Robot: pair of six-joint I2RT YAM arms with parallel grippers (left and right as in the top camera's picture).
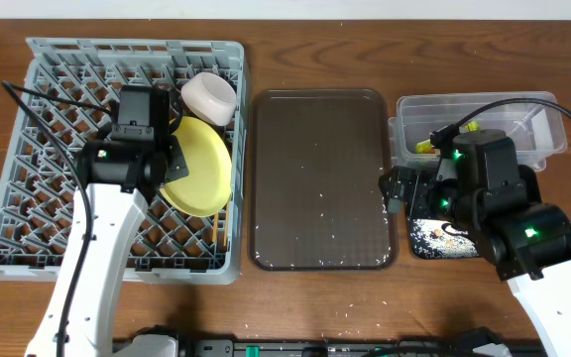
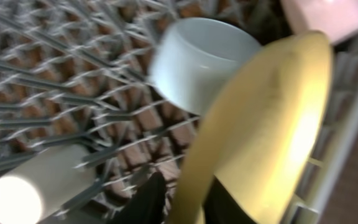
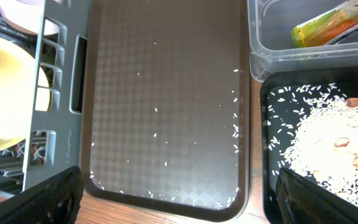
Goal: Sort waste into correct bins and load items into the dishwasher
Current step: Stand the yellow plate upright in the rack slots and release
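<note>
Black tray [image 1: 424, 248] largely hidden under right arm [image 1: 523, 233], snack wrapper [image 3: 331, 25] cut off at far edge, left gripper [image 2: 188, 208] blurred, seemingly pinching yellow plate [image 2: 272, 124], small white bowl [image 2: 322, 15] cropped far right

Grey plastic rack [image 1: 28, 149]; textured matt brown tray [image 1: 320, 188]; wooden table [image 1: 295, 307].

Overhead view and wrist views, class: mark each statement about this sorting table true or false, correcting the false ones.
1. The yellow plate sits in the grey rack. True.
2. The black tray holds a heap of rice. True.
3. The snack wrapper lies in the black tray. False: it lies in the clear tub.
4. The brown serving tray is free of crumbs. False: rice grains are scattered over it.
5. The right claw is clamped shut. False: it is open and empty.
</note>
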